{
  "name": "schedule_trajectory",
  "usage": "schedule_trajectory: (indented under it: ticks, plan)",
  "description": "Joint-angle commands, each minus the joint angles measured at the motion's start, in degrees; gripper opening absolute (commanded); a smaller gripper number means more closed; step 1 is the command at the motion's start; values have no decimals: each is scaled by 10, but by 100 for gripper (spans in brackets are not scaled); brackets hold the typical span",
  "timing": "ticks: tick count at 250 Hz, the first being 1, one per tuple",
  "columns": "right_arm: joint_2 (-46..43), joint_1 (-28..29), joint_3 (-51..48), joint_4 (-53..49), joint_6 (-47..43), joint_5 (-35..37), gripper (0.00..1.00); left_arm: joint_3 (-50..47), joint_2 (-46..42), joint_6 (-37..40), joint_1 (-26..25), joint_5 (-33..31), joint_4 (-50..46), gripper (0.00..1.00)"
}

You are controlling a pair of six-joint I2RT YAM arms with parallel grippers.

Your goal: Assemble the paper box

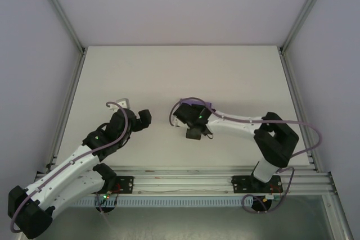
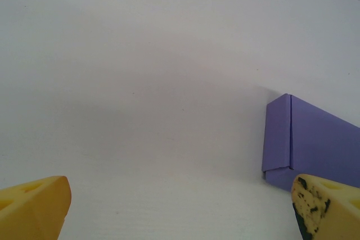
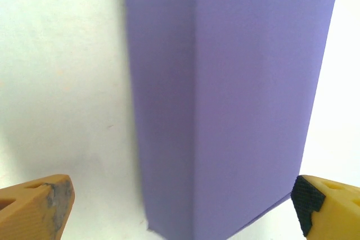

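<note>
Right gripper point(image 3: 183, 195) gapes wide above the folded purple box point(image 3: 236, 111), which I see resting near the middle of the white table point(image 1: 169, 71), left gripper point(image 2: 181, 195) equally wide nearby, pale walls point(image 1: 169, 4) around.

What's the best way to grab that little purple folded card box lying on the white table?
Probably across its narrow width, pinching the two long side walls from straight above. The purple folded card box lies flat, and the right gripper hangs open with a finger on either side.

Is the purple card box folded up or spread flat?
Folded: the purple card box shows panels meeting at creased edges, no flaps spread.
</note>
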Motion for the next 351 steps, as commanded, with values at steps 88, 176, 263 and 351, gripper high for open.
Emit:
schedule_trajectory:
  ticks: [88,176,263,351]
  plan:
    - [-270,-184,-89,113,297,-19,100,38,35,85,54,-185,30,100]
    - [-317,-484,-356,530,462,-20,100,-141,179,297,302,-110,556,100]
    - [-61,-523,-405,842,433,-55,100,-165,451,387,326,-11,901,100]
    - [-75,-553,-368,767,455,-104,100,-145,425,368,329,-7,813,100]
